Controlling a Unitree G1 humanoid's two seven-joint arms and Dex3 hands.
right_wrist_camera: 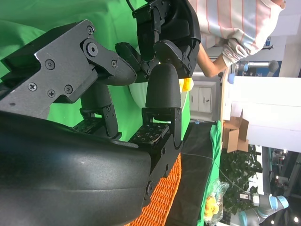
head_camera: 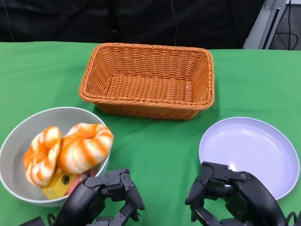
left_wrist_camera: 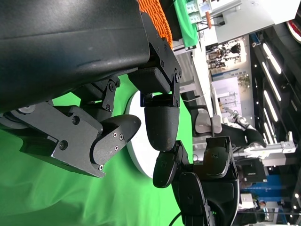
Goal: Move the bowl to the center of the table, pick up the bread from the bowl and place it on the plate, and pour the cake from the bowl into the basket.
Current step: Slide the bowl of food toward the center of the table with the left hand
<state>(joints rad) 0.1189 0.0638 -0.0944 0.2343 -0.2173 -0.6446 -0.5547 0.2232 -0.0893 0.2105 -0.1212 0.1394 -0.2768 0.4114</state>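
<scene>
Grey bowl (head_camera: 19,136) sits at the counter's (head_camera: 155,150) near-left edge, not yet centred, holding bread (head_camera: 84,146) and cake (head_camera: 59,184). Both the left robot hand (head_camera: 106,200) and right robot hand (head_camera: 225,193) hover empty, fingers nearly closed. A careless shove could tip the piled bread out, or knock the basket (head_camera: 148,80) or plate (head_camera: 249,153)

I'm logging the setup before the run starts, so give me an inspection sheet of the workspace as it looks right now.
Surface: green cloth table, flat.
Job's things: grey bowl at near left holds two orange-and-white bread rings and a yellow cake piece; orange wicker basket at far centre, empty; white plate at near right, empty.
Clutter: nothing seen.
Robot hands: left robot hand beside the bowl, holding nothing; right robot hand at the plate's near rim, holding nothing.
Cables: dark cables behind the table.
Surroundings: a person in a striped top beside the table; cardboard box.
</scene>
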